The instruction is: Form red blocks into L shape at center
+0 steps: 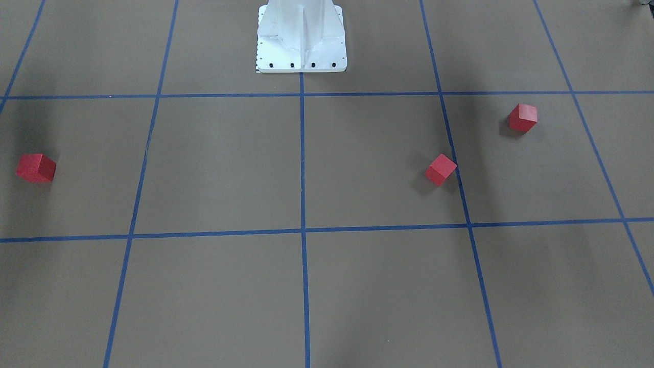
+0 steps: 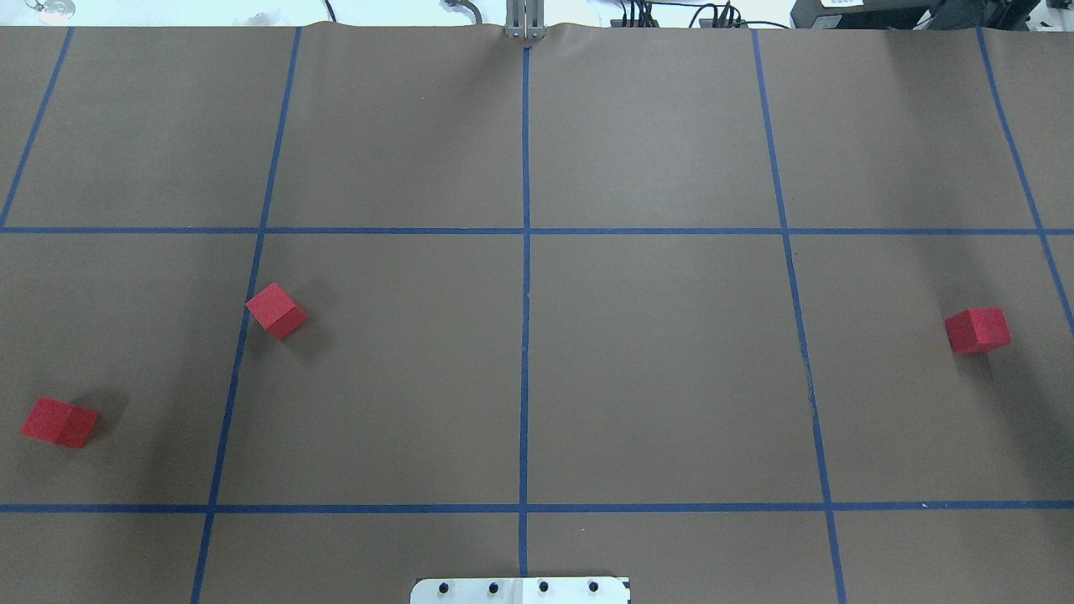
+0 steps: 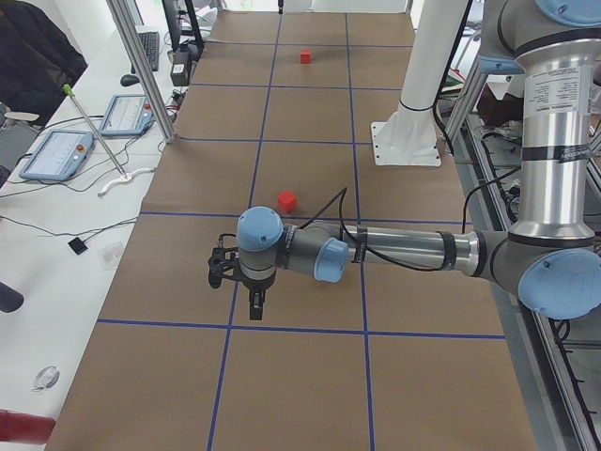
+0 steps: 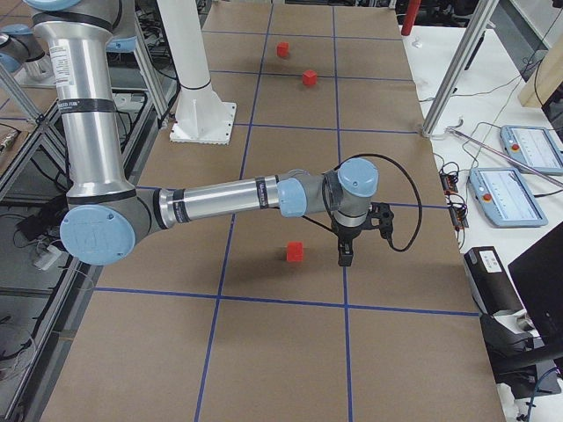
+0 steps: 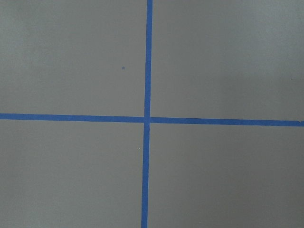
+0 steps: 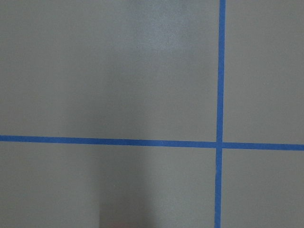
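Here, three red blocks (image 1: 440, 168) lie scattered on the brown floor (image 2: 671, 377), none yet at the center (image 2: 525, 231), a crossing on the middle blue line. On the robot's left, the first block (image 2: 277, 310) sits at the edge of a tape line (image 2: 240, 352). The second block (image 2: 59, 422) lies farther out on that side, and the third block (image 2: 977, 330) is well apart on the right. The first two are turned against the grid.

The cubes look light and rigid, with matte faces unlikely to slip. The sound hold is across two opposite flat sides, jaws first turned to match each cube's skew.

The left arm (image 3: 413, 252) reaches level over the table, wrist bent so the left gripper (image 3: 255, 305) points straight down above the floor. The right arm (image 4: 220, 198) is posed likewise, the right gripper (image 4: 345, 255) hanging near the third block. Whether either tool is open or closed cannot be told, since only the side views show them.
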